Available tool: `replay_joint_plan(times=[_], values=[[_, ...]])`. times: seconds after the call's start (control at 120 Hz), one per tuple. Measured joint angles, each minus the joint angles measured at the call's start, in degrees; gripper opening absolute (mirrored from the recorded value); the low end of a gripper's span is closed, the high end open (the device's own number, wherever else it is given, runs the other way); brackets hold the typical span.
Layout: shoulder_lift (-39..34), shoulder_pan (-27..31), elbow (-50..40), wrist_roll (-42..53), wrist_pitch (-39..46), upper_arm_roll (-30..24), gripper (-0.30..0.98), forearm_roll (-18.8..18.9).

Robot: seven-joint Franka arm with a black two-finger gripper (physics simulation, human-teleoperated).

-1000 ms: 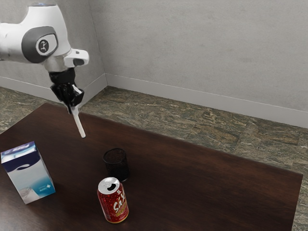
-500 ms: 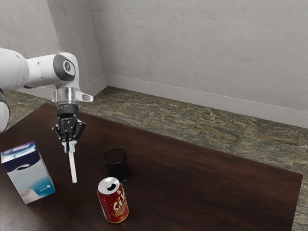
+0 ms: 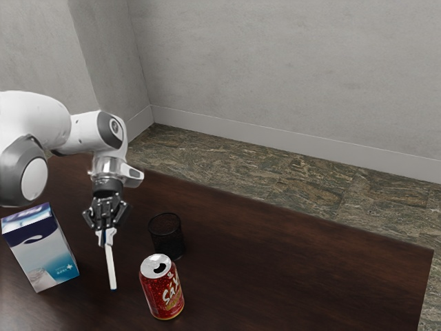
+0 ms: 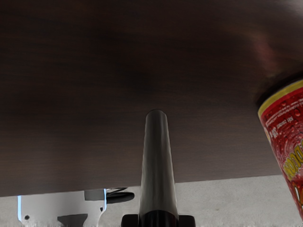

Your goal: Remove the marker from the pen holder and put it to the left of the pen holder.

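In the exterior view my gripper (image 3: pixel 105 236) points down between the carton and the pen holder, shut on the marker (image 3: pixel 111 270). The white marker hangs nearly upright, its lower end low over or at the table; whether it touches is hard to tell. The black pen holder (image 3: pixel 167 238) stands upright, apart from the marker, left of the exterior view's centre. In the wrist view the marker (image 4: pixel 157 165), grey here, extends out from my gripper (image 4: pixel 158 221), with a dark fingertip on each side of it.
A red soda can (image 3: pixel 162 288) stands close to the pen holder, and also appears in the wrist view as a red can (image 4: pixel 289 142). A blue and white carton (image 3: pixel 43 248) is at the exterior view's left. All stand on the dark wooden table (image 3: pixel 289 269).
My gripper has come down low over the table with the marker in it, from high near the far edge. The pen holder, can and carton have stayed put.
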Motion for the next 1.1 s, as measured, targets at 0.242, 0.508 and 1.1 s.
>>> replay_joint_plan(times=[0.242, 0.508, 1.1], values=[[2.78, 0.00, 1.19, -0.23, -0.62, -0.07, -0.09, -0.45], [3.16, -0.01, 1.22, -0.80, -0.97, -0.12, 0.16, -1.15], [-38.24, -4.82, -0.48, -1.40, 16.23, -14.79, 0.60, 17.94]])
